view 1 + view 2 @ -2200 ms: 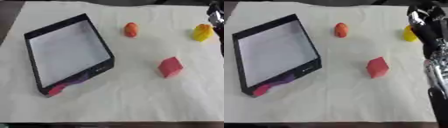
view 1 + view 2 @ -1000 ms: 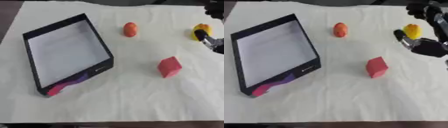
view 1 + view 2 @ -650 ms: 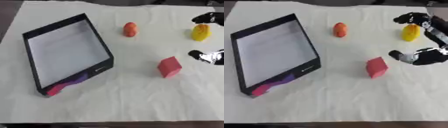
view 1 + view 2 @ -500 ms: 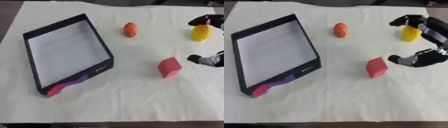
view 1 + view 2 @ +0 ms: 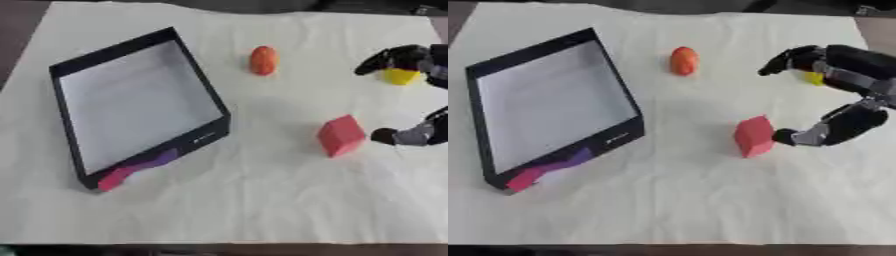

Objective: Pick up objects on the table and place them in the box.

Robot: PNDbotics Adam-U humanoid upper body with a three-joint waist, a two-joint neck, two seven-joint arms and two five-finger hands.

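On the desk we saw the black box at left, an orange egg-shaped piece beyond it, and the red block lying right of the box. Our right hand hung spread and released just beside the block, grasping nothing, partly hiding a yellow piece.

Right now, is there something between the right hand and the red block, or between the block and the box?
Nothing visible. The right hand is just beside the red block, and only bare cloth lies between it and the box.
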